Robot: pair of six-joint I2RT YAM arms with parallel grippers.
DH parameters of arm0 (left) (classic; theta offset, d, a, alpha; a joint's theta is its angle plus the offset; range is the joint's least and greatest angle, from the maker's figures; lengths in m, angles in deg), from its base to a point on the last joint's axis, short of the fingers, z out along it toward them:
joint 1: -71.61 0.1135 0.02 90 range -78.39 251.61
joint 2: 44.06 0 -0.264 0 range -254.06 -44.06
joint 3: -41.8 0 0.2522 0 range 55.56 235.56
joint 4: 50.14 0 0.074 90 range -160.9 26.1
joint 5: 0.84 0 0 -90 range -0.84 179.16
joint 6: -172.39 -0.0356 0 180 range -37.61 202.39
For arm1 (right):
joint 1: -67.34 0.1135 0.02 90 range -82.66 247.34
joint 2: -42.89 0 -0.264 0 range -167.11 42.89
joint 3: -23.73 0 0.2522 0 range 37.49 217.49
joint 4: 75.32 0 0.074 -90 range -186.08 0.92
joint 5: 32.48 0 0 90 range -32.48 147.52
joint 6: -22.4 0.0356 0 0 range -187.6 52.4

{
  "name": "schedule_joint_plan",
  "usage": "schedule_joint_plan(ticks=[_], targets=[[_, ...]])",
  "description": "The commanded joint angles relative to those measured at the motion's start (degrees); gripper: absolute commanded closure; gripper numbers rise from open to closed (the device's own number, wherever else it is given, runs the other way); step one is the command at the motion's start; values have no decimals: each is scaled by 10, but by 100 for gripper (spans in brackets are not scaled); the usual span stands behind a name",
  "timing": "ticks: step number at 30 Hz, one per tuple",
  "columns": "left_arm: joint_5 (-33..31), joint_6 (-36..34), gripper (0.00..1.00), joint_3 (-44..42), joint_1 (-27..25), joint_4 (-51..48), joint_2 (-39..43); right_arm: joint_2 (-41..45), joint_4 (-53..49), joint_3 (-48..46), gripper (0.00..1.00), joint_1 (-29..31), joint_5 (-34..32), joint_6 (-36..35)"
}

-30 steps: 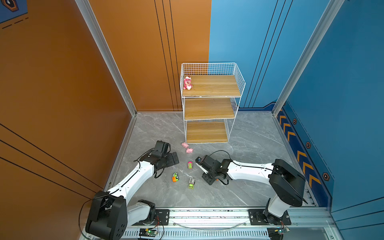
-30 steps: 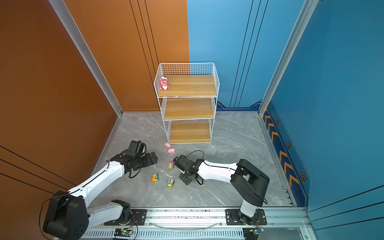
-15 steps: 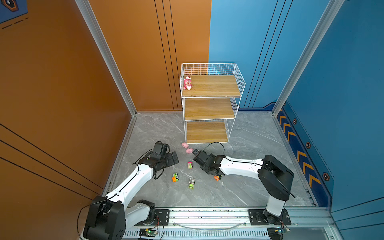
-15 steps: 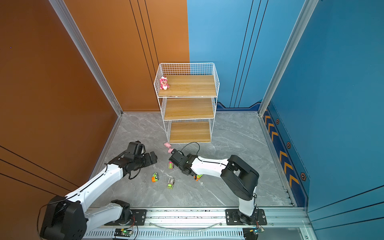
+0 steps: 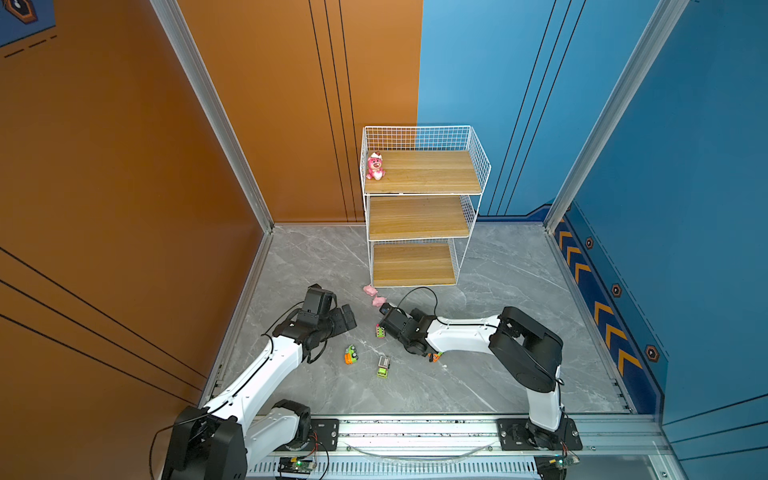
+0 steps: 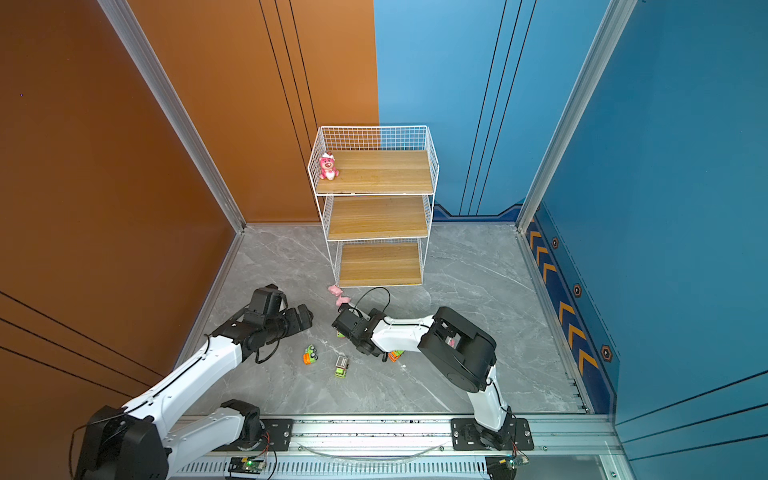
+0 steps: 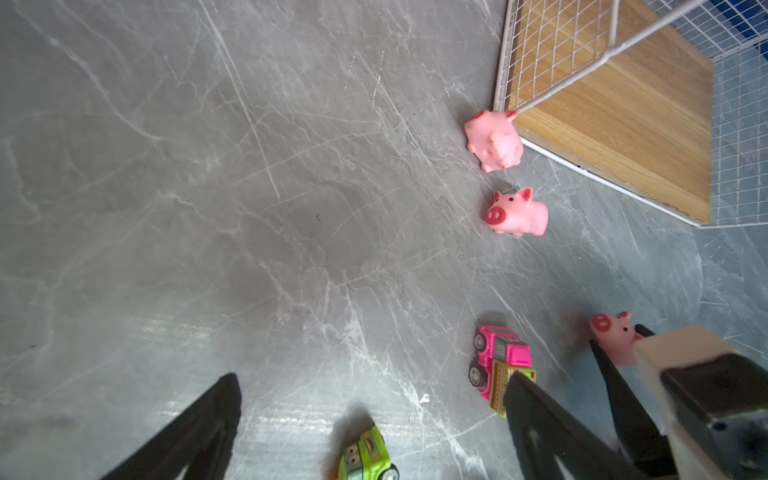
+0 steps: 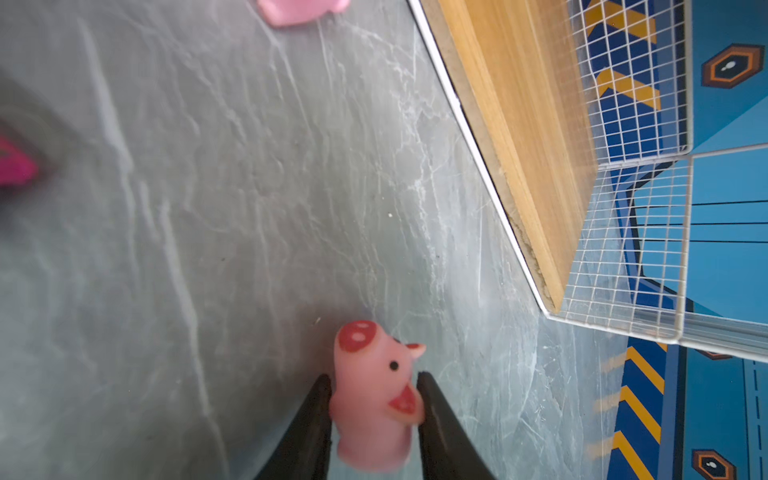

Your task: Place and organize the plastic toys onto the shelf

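Note:
The white wire shelf (image 5: 473, 216) stands at the back, with a pink bear (image 5: 375, 166) on its top board. Two pink pigs (image 7: 494, 141) (image 7: 517, 212) lie on the floor by its front left corner. My right gripper (image 8: 374, 376) is shut on a third pig (image 8: 370, 399), low over the floor beside them. My left gripper (image 7: 374, 376) hangs open above the floor. A green and orange car (image 7: 368, 459) sits below it, between its fingers. A pink truck (image 7: 500, 365), a grey and green truck (image 5: 383, 366) and an orange vehicle (image 5: 435, 356) stand on the floor.
Grey marble floor (image 5: 316, 266) enclosed by an orange wall at the left and blue walls at the back and right. The orange vehicle lies half under my right forearm (image 5: 461, 332). A metal rail (image 5: 415, 428) carries both arm bases in front.
My right gripper has swung forward toward the two pigs by the shelf, uncovering the orange vehicle under its arm. The left arm has barely moved.

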Motion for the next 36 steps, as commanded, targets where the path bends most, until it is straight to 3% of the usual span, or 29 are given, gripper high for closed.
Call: schedule_joint_plan(ticks=[1, 16, 22, 28, 36], targets=[[-4, 4, 0, -7, -2, 17, -11, -10, -2, -4, 61, 14, -9, 19], [2, 1, 0, -5, -6, 41, -39, 48, -25, -4, 42, 36, 42, 65], [2, -1, 0, -4, -7, 41, -39, 125, -25, -14, 41, -8, 113, 103], [0, -2, 0, -6, -12, 42, -36, 185, -6, -60, 40, -66, 234, 178], [-1, 0, 0, -7, -20, 41, -37, 202, -5, -123, 40, -74, 275, 233]])
